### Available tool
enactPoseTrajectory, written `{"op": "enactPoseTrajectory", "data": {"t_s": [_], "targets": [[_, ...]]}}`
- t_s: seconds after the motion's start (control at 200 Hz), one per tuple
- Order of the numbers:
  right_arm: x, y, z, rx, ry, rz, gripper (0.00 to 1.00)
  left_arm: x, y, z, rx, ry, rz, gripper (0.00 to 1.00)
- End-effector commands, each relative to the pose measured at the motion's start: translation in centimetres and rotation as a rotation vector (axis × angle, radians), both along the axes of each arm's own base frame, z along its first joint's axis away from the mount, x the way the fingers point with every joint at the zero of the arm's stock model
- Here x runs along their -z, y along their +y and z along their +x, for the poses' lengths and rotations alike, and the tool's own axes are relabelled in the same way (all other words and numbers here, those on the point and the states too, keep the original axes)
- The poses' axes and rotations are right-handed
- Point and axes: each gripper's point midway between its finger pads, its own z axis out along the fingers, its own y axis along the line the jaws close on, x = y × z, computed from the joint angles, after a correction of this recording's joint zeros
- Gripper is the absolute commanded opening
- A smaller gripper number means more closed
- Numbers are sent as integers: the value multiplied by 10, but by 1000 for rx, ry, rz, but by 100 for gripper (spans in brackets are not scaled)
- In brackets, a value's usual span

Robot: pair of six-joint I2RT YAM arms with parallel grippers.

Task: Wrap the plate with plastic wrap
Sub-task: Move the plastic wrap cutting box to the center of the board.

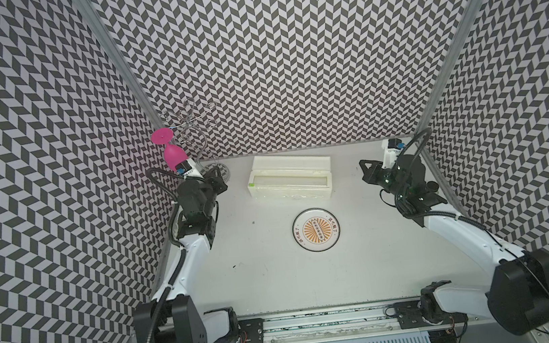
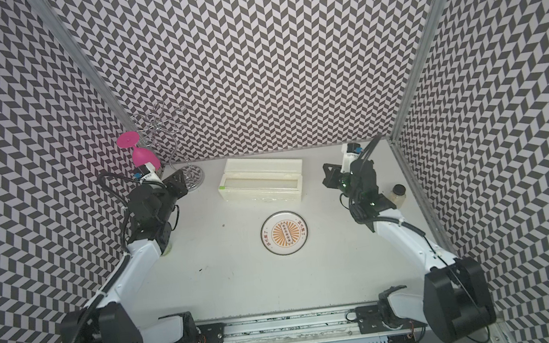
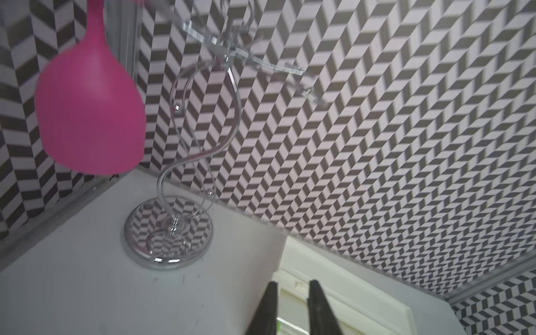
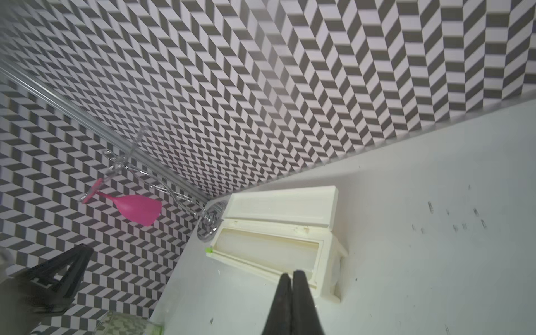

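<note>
Chevron walls in black and white close in a white table on three sides. Dead centre, the plate lies flat, sunburst up, uncovered, and both top views put it between the two arms and well apart from each.

Just beyond it, not touching, sits the box, long side across the table, lid thrown back toward the far wall, green tab at its left end. The wrap shows as a glossy, crinkled strip along the box's near side; the rest is too faint to trace.

Far left, the rack stands in the corner with a pink glass hanging upside down from it.

The left gripper hovers by the rack's base, off the box's left end. From the wrist, its jaws are drawn in to a narrow slit, with nothing between them. The right gripper hangs off the box's right end, pointing toward the box, clenched tip to tip and empty.

Over by the right wall, a small jar stands just beside the right arm.
</note>
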Motion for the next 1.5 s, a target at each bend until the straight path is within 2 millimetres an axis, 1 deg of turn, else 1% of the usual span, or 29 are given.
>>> {"op": "enactPoseTrajectory", "data": {"t_s": [0.0, 0.075, 0.125, 0.15, 0.2, 0.245, 0.285, 0.351, 0.441, 0.481, 0.501, 0.546, 0.596, 0.631, 0.651, 0.696, 0.716, 0.741, 0.776, 0.811, 0.826, 0.891, 0.941, 1.007, 1.097, 1.212, 1.277, 1.412, 1.497], "targets": [[33, 2, 0, 36, 221, -15, 0, 35, -22, 0, 122, 212, -42, 0], [47, 3, 8, 74, 266, -39, 0, 45, -14, 10, 83, 244, -33, 0], [56, 10, 13, 53, 297, -33, 0, 51, -13, 19, 77, 272, -45, 0], [62, 14, 14, 39, 319, -29, 0, 53, -14, 24, 84, 289, -49, 0], [67, 24, 18, 6, 346, -14, 0, 58, -22, 35, 111, 319, -48, 0], [68, 31, 21, -11, 361, -10, 0, 61, -29, 45, 129, 348, -29, 0], [68, 34, 24, -12, 366, -18, 0, 64, -30, 52, 130, 384, -7, 0], [68, 37, 29, -12, 367, -31, 0, 71, -27, 62, 133, 426, 16, 0], [78, 47, 34, -28, 389, -47, 1, 86, -24, 72, 142, 490, 30, 0], [83, 51, 36, -37, 406, -52, 6, 92, -24, 75, 151, 510, 33, 0], [85, 54, 37, -43, 411, -58, 12, 94, -25, 76, 158, 518, 32, 0], [89, 60, 39, -58, 418, -77, 29, 100, -28, 79, 177, 529, 23, 0], [94, 66, 42, -73, 427, -99, 42, 107, -29, 81, 180, 545, 20, 0], [94, 69, 44, -82, 424, -111, 51, 111, -26, 83, 173, 553, 21, 8], [95, 71, 45, -85, 421, -120, 56, 112, -25, 85, 169, 555, 20, 15], [98, 73, 48, -88, 420, -146, 67, 113, -24, 88, 168, 553, 21, 37], [99, 74, 49, -91, 422, -159, 71, 113, -25, 90, 172, 546, 20, 44], [102, 76, 50, -98, 425, -171, 76, 113, -27, 92, 182, 536, 15, 51], [106, 79, 52, -111, 429, -182, 81, 114, -30, 96, 204, 528, 4, 57], [110, 83, 53, -125, 437, -186, 85, 118, -36, 99, 231, 531, -10, 64], [112, 84, 53, -131, 440, -189, 86, 119, -37, 101, 238, 532, -15, 68], [118, 88, 55, -146, 448, -188, 88, 132, -43, 106, 258, 546, -25, 80], [122, 91, 56, -159, 450, -182, 89, 142, -46, 109, 269, 565, -33, 83], [125, 96, 59, -176, 451, -177, 90, 149, -57, 112, 298, 568, -38, 87], [132, 103, 63, -195, 460, -175, 90, 155, -76, 116, 335, 561, -22, 89], [140, 105, 71, -198, 465, -178, 90, 167, -94, 114, 374, 578, -51, 89], [142, 106, 75, -209, 459, -176, 90, 166, -107, 111, 400, 562, -67, 89], [141, 100, 81, -212, 443, -189, 90, 162, -146, 98, 483, 537, -73, 88], [143, 95, 81, -235, 441, -188, 90, 164, -159, 87, 514, 543, -81, 86]]}}
